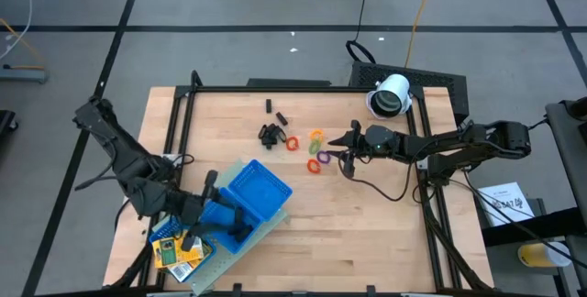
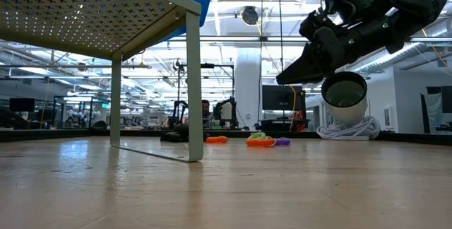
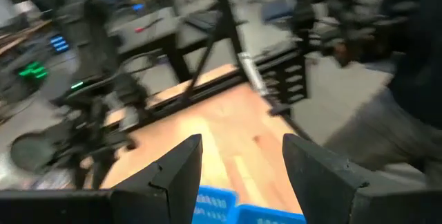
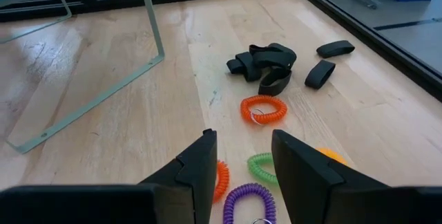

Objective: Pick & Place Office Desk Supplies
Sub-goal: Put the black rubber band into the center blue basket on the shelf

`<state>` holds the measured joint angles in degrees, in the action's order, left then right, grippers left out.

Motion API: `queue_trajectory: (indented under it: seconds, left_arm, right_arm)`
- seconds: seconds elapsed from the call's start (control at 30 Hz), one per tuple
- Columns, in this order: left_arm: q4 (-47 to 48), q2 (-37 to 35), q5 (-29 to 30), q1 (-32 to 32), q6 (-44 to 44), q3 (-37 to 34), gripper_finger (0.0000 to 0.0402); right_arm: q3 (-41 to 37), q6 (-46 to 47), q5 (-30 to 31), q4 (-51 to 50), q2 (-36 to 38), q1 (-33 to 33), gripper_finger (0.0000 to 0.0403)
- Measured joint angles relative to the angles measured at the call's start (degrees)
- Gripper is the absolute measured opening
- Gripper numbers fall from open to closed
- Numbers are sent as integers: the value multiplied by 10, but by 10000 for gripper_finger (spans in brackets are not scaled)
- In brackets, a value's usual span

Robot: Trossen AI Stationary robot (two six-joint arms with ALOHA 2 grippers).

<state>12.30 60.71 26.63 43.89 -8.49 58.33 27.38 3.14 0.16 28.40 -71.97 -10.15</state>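
Small rings, red, orange, green, purple and yellow (image 1: 315, 150), lie on the table beyond the middle; they also show in the right wrist view (image 4: 262, 110) and the low view (image 2: 261, 141). A bunch of black clips (image 1: 270, 134) (image 4: 266, 61) lies to their left, with two loose black pieces (image 4: 335, 48) beside it. Two yellow packs (image 1: 176, 253) sit on the rack's near left corner. My right gripper (image 1: 341, 146) (image 4: 242, 156) is open, raised above the table just right of the rings. My left gripper (image 1: 235, 224) (image 3: 242, 162) is open over the blue tray (image 1: 261, 187). My left gripper stands with its fingers (image 3: 173, 175) apart over the blue tray's rim (image 3: 221, 207). I cannot tell whether it touches the tray.
The blue tray rests on a pale perforated rack (image 1: 229, 242) whose thin legs (image 2: 192, 80) (image 4: 152, 23) stand on the table at the near left. A white cylindrical device (image 1: 391, 95) (image 2: 345, 91) sits at the far right corner. A black frame (image 1: 303, 88) borders the table.
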Motion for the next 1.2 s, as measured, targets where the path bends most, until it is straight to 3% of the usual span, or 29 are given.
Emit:
queue_trajectory:
  seconds: [0.33, 0.47, 0.6, 0.7, 0.8, 0.93, 1.1, 1.2]
  left_arm:
    - [-167, 0, -147, -134, -80, 0, 212]
    - [-251, 1, -146, -190, -88, 0, 212]
    - [-344, 0, -146, -224, -25, 0, 212]
    - [-384, 0, -146, -243, 11, 0, 212]
    - [-412, 0, -144, -259, -7, 0, 212]
    - [-400, 8, -71, -281, -42, 0, 212]
    - [-385, 87, 111, -358, 54, 0, 212]
    - [-355, 129, 152, -421, 125, 0, 212]
  right_arm:
    - [0, 4, 0, 1, 0, 0, 128]
    - [0, 23, 0, 1, 0, 0, 128]
    - [0, 33, -2, 0, 0, 0, 128]
    - [0, 31, -2, 1, 0, 0, 128]
    - [0, 23, -2, 0, 0, 0, 128]
    - [0, 17, -2, 0, 0, 0, 128]
    - [0, 5, -2, 1, 0, 0, 128]
    - [0, 5, -2, 1, 0, 0, 128]
